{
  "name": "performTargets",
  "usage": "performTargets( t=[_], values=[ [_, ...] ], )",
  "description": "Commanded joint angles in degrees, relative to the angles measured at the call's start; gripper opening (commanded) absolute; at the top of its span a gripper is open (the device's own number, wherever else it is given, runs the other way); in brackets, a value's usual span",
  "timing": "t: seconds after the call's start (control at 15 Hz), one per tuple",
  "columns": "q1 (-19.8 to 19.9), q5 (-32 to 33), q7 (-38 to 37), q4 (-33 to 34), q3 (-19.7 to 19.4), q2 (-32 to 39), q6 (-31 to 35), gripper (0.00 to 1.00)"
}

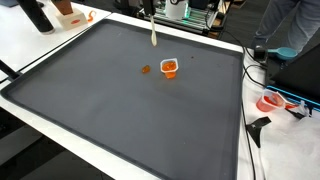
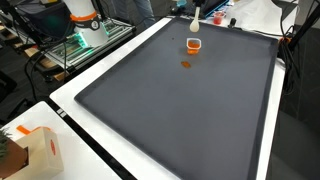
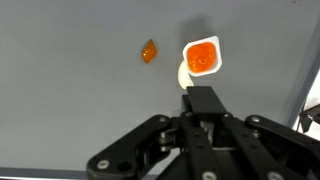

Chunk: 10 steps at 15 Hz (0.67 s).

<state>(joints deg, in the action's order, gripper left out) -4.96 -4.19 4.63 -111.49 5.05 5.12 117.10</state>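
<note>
**Item 1. Claw [image 3: 204, 96], one.** It sits at lower centre of the wrist view. We judge its fingers to be drawn together on a pale utensil [image 3: 184, 73], of which only the tip shows past them. In an exterior view the pale utensil [image 1: 153, 30] hangs upright near the top edge. It is gripped by its upper end, so its lower end points down at the mat.

**Item 2. Cup [image 3: 203, 57], one.** It lies right of centre in the wrist view, just beyond the utensil tip. It stands upright with its mouth up, which keeps its orange filling in. The tip does not touch it.

**Item 3. Orange piece [image 3: 149, 51], one.** It lies loose and flat to the left of the cup, apart from it.

**Item 4. Dark mat [image 1: 120, 120], one.** It is spread over the white tabletop [image 2: 75, 118] and carries items 2 and 3.

**Item 5. Cream box [image 2: 30, 150], one.** It stands at the lower left corner, off the mat and well apart from the rest.
</note>
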Motion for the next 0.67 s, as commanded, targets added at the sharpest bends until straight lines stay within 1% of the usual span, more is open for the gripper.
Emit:
performTargets(
  t=[0.0,0.33,0.53,0.6],
  values=[
    [-2.3,9.9,-7.3,0.9,0.9,0.8,-0.8,0.03],
    [-6.5,24.8,-20.5,2.4,2.6,3.0,-3.9,0.03],
    [-9.4,32.8,-29.1,3.8,3.3,5.2,-8.3,0.03],
    [-10.2,34.3,-30.8,4.5,3.5,6.0,-10.0,0.03]
  ],
)
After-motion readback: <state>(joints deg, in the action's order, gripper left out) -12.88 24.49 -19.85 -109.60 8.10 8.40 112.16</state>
